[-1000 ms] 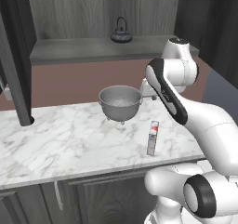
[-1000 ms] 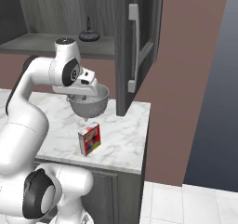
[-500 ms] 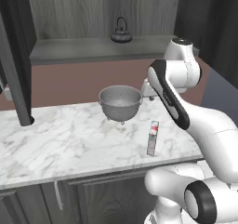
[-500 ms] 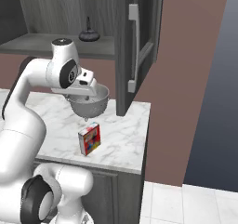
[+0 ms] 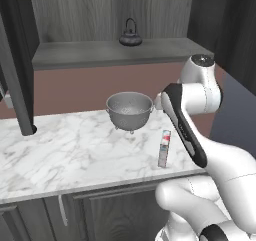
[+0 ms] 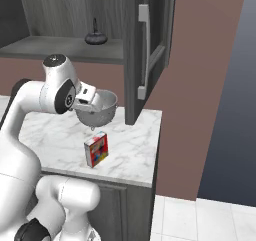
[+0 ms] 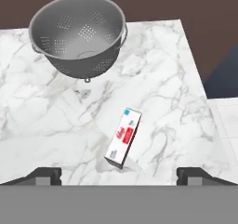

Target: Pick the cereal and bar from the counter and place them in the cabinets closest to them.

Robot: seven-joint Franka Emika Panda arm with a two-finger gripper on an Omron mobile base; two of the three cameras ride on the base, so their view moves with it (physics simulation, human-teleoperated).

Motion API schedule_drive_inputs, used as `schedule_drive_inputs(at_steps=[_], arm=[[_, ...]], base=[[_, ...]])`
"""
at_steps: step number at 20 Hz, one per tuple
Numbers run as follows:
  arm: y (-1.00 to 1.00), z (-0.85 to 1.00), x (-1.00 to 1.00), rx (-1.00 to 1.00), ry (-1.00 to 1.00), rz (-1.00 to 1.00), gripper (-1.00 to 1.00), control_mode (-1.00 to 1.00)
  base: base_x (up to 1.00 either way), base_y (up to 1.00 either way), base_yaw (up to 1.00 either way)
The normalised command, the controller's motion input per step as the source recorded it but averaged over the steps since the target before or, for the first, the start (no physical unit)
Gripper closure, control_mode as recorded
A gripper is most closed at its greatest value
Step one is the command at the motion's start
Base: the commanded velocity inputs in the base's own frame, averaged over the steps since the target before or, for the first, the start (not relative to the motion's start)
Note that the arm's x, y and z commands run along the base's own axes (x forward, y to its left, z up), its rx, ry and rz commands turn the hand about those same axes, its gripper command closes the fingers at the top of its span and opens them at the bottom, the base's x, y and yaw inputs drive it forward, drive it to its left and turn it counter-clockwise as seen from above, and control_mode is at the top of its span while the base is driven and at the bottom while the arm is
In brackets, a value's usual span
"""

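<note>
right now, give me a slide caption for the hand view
Open claw above the marble counter, cereal box standing upright below it, grey colander beyond.

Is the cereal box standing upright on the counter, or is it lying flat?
Upright. The cereal box stands on its narrow base on the counter, near the colander, white top with red print uppermost.

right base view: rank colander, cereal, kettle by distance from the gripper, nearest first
1. Cereal: standing on the counter below the gripper, toward the front edge.
2. Colander: on the counter, well clear of the hand.
3. Kettle: up on the cabinet shelf, at the back.
</note>
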Motion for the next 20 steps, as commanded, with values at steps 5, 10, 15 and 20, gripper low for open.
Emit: schedule_drive_inputs(at_steps=[5, 10, 15, 20], arm=[[0.01, -0.04, 0.0, -0.01, -0.03, -0.18, -1.0, -1.0], [0.01, 0.0, 0.0, 0.0, 0.0, -0.06, -1.0, -1.0], [0.0, -0.13, 0.0, 0.0, 0.04, 0.0, -1.0, -1.0], [0.0, -0.3, 0.0, -0.01, 0.06, 0.0, -1.0, -1.0]], base=[[0.0, 0.0, 0.0], [0.0, 0.0, 0.0], [0.0, 0.0, 0.0], [0.0, 0.0, 0.0]])
